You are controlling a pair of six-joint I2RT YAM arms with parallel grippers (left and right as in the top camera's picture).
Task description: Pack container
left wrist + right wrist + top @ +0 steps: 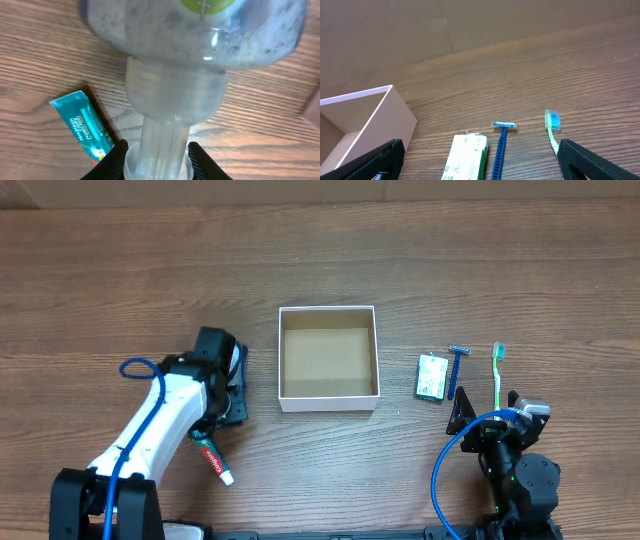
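The container (328,398), a square white-walled box with a brown inside, sits mid-table and holds nothing; its corner shows in the right wrist view (395,112). My left gripper (226,380) is left of it, shut on the clear cap of a clear plastic bottle (200,40) lying on the table; its fingers (156,162) press on both sides of the cap. A teal toothpaste tube (82,125) lies beside it (213,458). My right gripper (487,410) is open and empty (480,162), near a white-green packet (467,157), a blue razor (500,147) and a green toothbrush (552,132).
The packet (432,377), razor (456,365) and toothbrush (497,375) lie in a row right of the container. Blue cables run along both arms. The wooden table's far edge runs along the top of the overhead view.
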